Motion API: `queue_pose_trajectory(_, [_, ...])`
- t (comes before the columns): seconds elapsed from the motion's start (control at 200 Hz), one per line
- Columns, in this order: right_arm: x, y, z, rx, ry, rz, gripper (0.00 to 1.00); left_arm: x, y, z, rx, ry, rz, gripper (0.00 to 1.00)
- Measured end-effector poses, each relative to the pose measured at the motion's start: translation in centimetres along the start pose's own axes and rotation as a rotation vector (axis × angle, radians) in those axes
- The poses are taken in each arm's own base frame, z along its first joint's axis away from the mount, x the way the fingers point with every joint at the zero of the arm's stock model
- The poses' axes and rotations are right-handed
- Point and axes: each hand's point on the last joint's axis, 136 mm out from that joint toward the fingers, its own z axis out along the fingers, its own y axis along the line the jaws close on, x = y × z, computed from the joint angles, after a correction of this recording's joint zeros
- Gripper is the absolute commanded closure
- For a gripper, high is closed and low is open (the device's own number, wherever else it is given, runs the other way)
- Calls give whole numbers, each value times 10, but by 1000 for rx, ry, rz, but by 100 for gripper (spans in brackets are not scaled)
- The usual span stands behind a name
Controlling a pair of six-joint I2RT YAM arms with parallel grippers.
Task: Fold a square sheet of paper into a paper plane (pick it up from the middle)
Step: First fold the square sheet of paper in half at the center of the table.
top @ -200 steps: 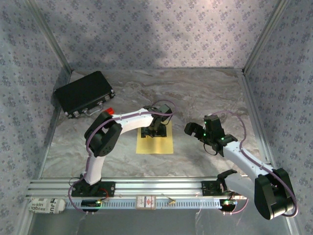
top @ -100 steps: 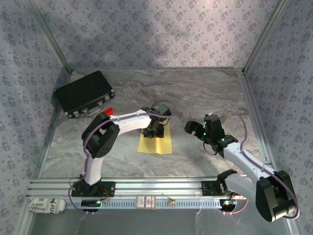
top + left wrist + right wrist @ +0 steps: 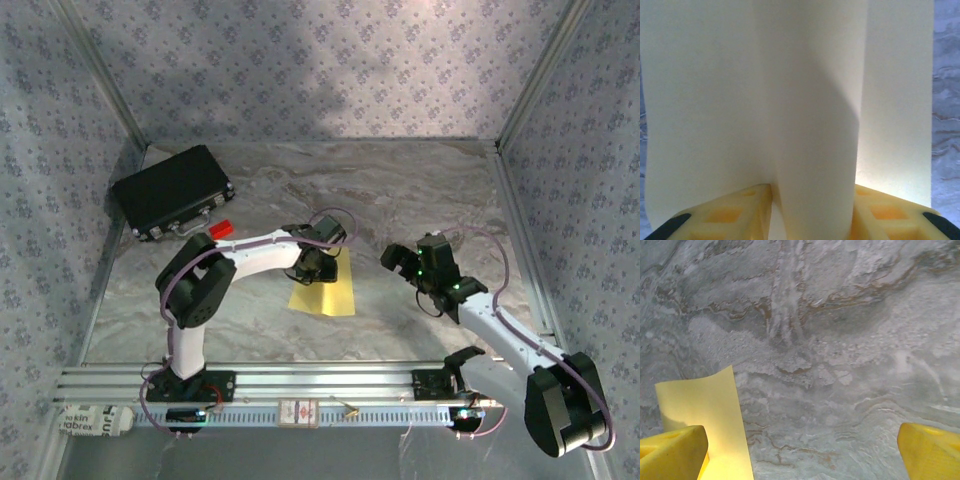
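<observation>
The square sheet of paper [image 3: 327, 294], plain yellow, lies mid-table slightly skewed, its far part under my left gripper [image 3: 312, 268]. In the left wrist view the paper [image 3: 705, 100] is buckled into a tall ridge between the yellow fingers [image 3: 735, 215]. There my left gripper [image 3: 812, 215] is shut on that ridge. To the right of the sheet, my right gripper [image 3: 398, 262] hovers open above bare table. Its wrist view shows the gripper [image 3: 802, 460] with fingers [image 3: 672, 452] wide apart. A corner of the paper [image 3: 705, 405] lies by the left finger. No folded paper plane is in view.
A black case [image 3: 172, 190] lies at the back left, with a small red block [image 3: 221, 228] just in front of it. Patterned walls close in the table on three sides. An aluminium rail [image 3: 300, 380] runs along the near edge by the arm bases.
My left jaws have closed in on the sheet and pushed its middle up into a ridge. The sheet has shifted a little right and turned. The left elbow swung left; the right arm barely moved.
</observation>
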Motion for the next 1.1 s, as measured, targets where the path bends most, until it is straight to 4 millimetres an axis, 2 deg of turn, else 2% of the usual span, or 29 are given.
queue_pose_trajectory(0.29, [-22,7,-12,-21,-104,4,1,-8,-11,-26,228,-57,-93,60])
queue_pose_trajectory(0.56, [-34,27,-11,-48,-93,-37,1,-23,-25,-46,469,-89,-193,60])
queue_pose_trajectory(0.84, [-20,36,-11,-101,-11,-171,1,-30,-57,-63,666,-67,-205,60])
queue_pose_trajectory(1.049, [-10,18,4,-69,103,-118,7,-29,-66,-54,723,-27,-229,60])
queue_pose_trajectory(1.079, [-8,16,7,-64,120,-106,6,-29,-67,-52,727,-23,-233,60])
queue_pose_trajectory(1.099, [-6,14,9,-60,135,-94,1,-29,-67,-50,726,-18,-237,60])
